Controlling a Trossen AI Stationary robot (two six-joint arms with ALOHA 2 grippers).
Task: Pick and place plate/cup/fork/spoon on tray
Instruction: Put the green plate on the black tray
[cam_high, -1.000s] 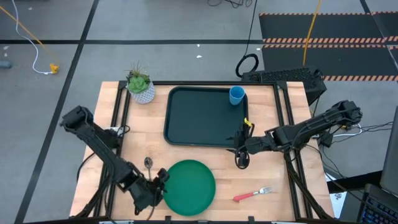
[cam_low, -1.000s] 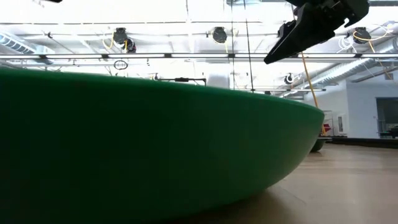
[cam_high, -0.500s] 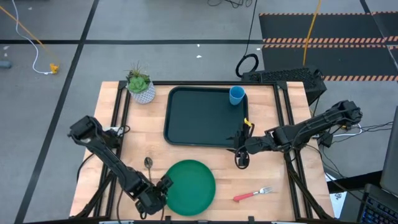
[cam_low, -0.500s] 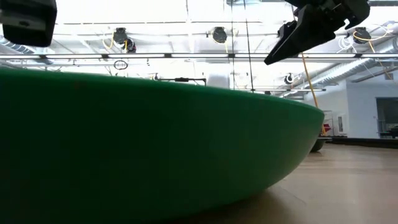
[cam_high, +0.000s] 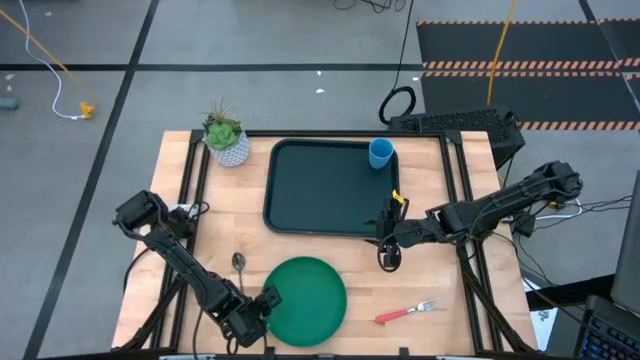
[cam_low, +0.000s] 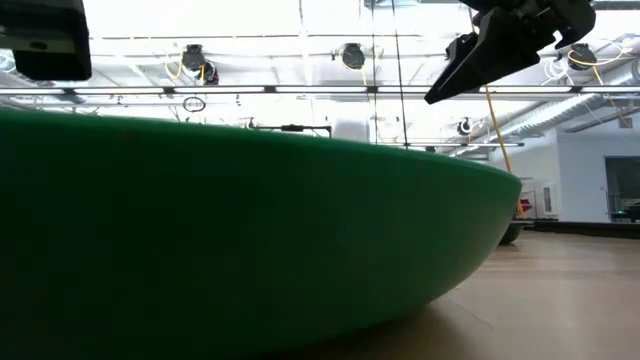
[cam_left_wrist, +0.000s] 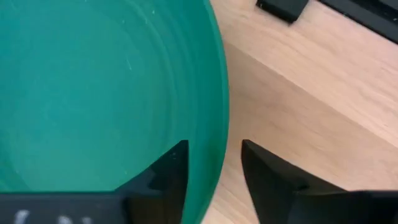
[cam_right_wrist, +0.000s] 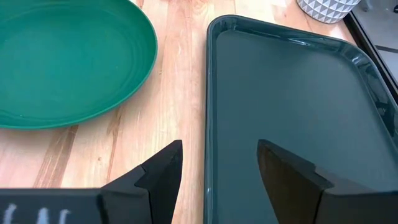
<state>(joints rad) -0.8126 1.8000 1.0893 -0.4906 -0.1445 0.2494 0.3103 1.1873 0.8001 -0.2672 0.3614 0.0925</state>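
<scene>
The green plate (cam_high: 305, 300) lies on the table near its near edge and fills the low view (cam_low: 250, 250). My left gripper (cam_high: 264, 303) is open at the plate's left rim (cam_left_wrist: 219, 143), one finger over the plate's inside and one over the table outside it. My right gripper (cam_high: 388, 248) is open and empty, above the table by the tray's near right corner. The dark tray (cam_high: 300, 190) lies at the table's middle, and the light-blue cup (cam_high: 381, 153) stands in its far right corner. The red-handled fork (cam_high: 406, 312) and the spoon (cam_high: 239, 264) lie on the table.
A white patterned pot with a green plant (cam_high: 227, 140) stands at the far left, beside the tray. The fork lies right of the plate and the spoon just left of it, close to my left arm. Bare wood shows between the plate and the tray (cam_right_wrist: 180, 93).
My left gripper has moved down toward the table top, closing in on the plate's left rim; part of it now shows at the upper left of the low view. The plate and my right arm have kept still.
</scene>
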